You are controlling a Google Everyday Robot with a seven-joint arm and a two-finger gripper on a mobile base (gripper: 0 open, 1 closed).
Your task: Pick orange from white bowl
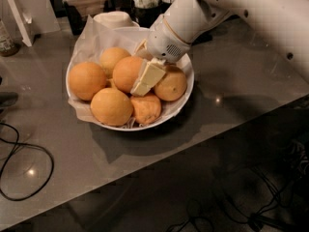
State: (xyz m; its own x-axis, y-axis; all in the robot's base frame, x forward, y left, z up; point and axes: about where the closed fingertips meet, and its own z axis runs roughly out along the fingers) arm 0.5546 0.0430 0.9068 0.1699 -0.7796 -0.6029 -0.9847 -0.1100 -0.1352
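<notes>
Orange (124, 73) in white bowl (189, 88), gripper (145, 81) against orange's edge.

Smooth cream plastic jaws in white bowl (186, 94). Paper lining (91, 33) crumpled, matt. Tabletop (241, 81) glossy.

Lab: loose cables (50, 170), tool (146, 79) in bowl (186, 97)

In white bowl (191, 83), orange (123, 73) beside tool (147, 78)
</notes>
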